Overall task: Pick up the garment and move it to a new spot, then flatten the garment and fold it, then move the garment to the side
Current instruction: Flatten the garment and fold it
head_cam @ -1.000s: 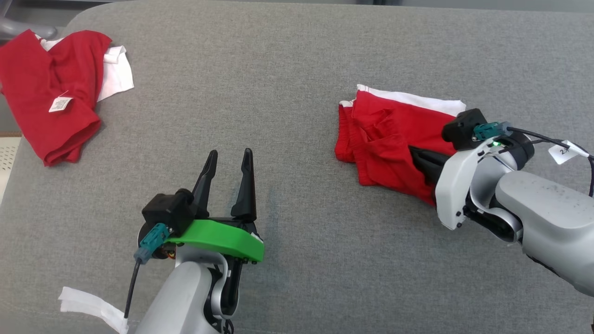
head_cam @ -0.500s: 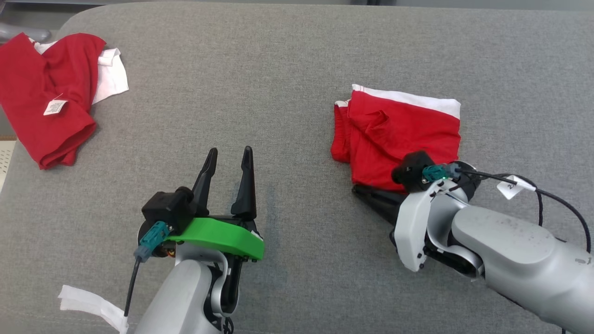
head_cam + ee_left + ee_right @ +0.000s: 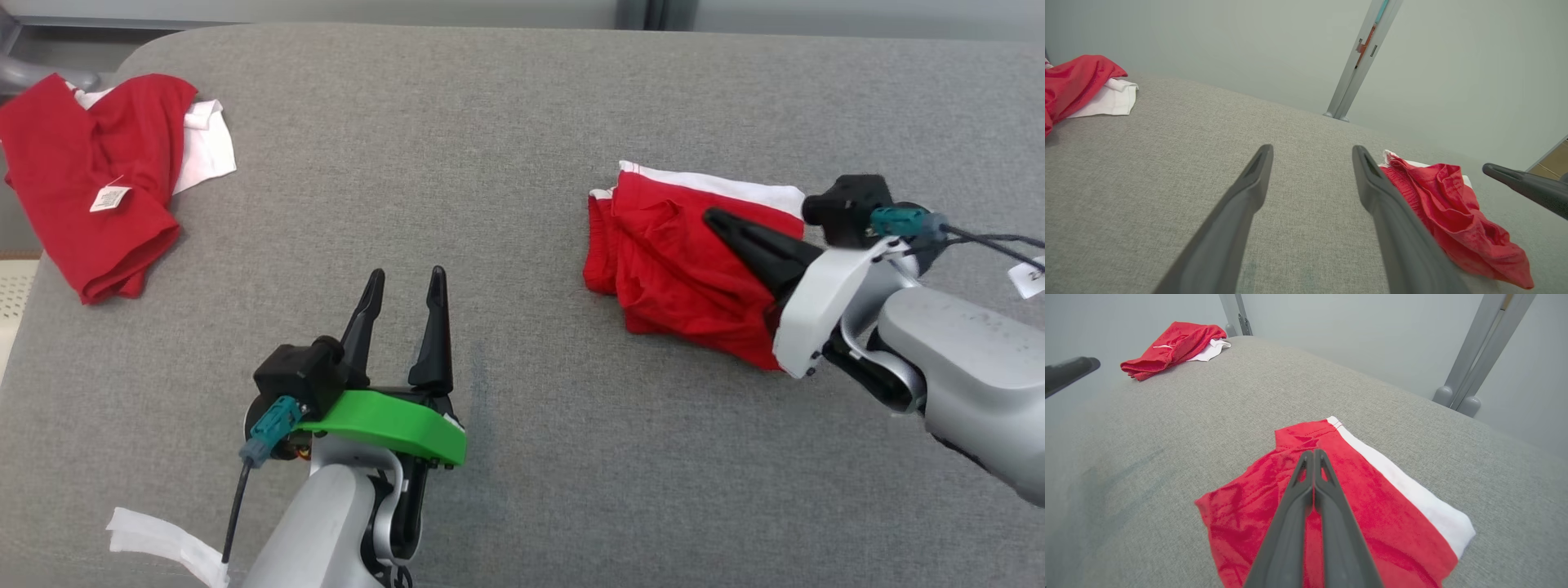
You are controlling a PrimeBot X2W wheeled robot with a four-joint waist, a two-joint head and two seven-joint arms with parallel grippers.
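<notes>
— Grey woven fabric covers the pad (image 3: 522,98) in the head view, with a rounded far corner.
— Where's the garment?
— The garment (image 3: 678,269) lies on the pad, well right of the left gripper (image 3: 406,272). It's folded red cloth with a white band along its far edge, rumpled at the end nearer that gripper.
— Fingers?
— The left gripper is spread wide and empty. The right gripper (image 3: 712,216) is clenched, its tip over the garment, and I see nothing caught in it. A red-and-white pile (image 3: 90,180) sits far left of the left gripper.
— Left wrist view?
— A plain pale wall (image 3: 1208,41) and a metal post (image 3: 1359,61) beyond the pad. The garment (image 3: 1453,212) is right of the left gripper, creased.
— Right wrist view?
— The garment (image 3: 1372,506) lies fairly flat under the clenched fingers, with the pile (image 3: 1167,347) beyond the left gripper.
</notes>
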